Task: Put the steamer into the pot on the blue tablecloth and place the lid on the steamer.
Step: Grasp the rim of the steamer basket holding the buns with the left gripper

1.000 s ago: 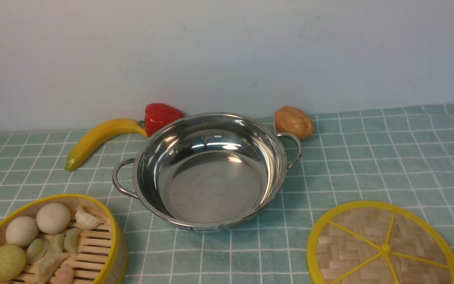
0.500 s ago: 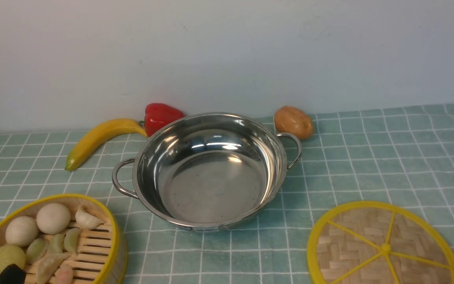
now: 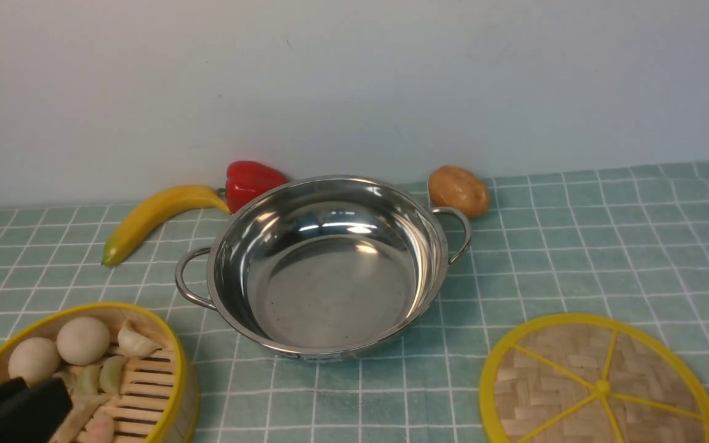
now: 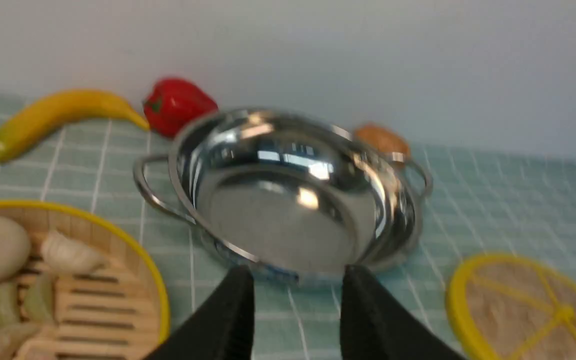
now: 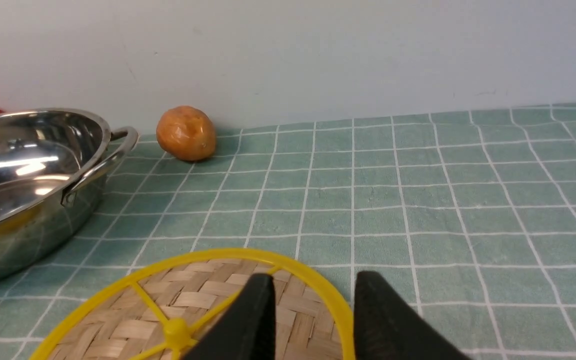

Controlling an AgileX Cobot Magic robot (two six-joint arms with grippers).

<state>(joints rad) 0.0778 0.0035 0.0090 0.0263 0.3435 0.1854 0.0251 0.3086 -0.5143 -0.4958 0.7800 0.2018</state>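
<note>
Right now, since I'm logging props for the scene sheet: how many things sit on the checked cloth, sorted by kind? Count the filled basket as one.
Cookware: 1, the pot
Bamboo pieces: 2, the steamer, the lid
Produce: 3, banana, red pepper, potato
Total: 6

- My left gripper point(image 4: 298, 274): two matte black fingers point(image 4: 233, 320), broad at the base, narrowing to blunt rounded tips.
- The front camera catches that left gripper point(image 3: 15, 407) as a smooth black rounded bulk.
- My right gripper point(image 5: 314, 280): the same plain black tapered fingers point(image 5: 253, 325).
</note>
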